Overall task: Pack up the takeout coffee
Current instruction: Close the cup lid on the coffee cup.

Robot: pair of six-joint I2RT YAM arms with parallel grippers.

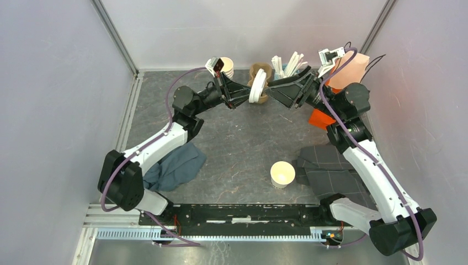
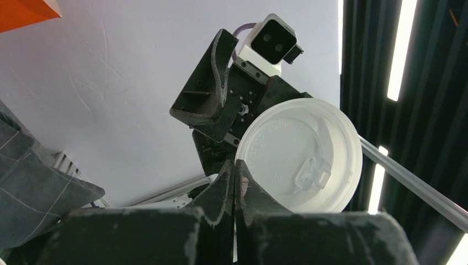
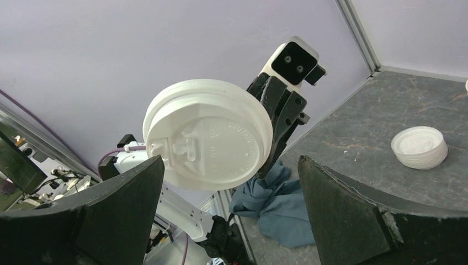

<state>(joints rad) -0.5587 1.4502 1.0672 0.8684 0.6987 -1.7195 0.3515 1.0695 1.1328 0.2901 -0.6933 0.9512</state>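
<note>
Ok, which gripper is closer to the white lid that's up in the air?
Left. The left gripper is shut on the rim of the white lid, holding it up. The right gripper is open, facing the lid, its fingers spread either side and apparently not touching.

my left fingers point(image 2: 221, 199) cover the lower rim of the lid point(image 2: 301, 157); its raised lettering is too small to read. my right fingers point(image 3: 342, 215) run off the bottom edge. from above, my right arm point(image 1: 364, 157) hides part of the grey cloth point(image 1: 323, 165).

A brown cup carrier point(image 1: 259, 72) sits just beyond the left pincer point(image 1: 253, 95). A blue rag point(image 1: 174, 168) lies well in front of it, to its left.
</note>
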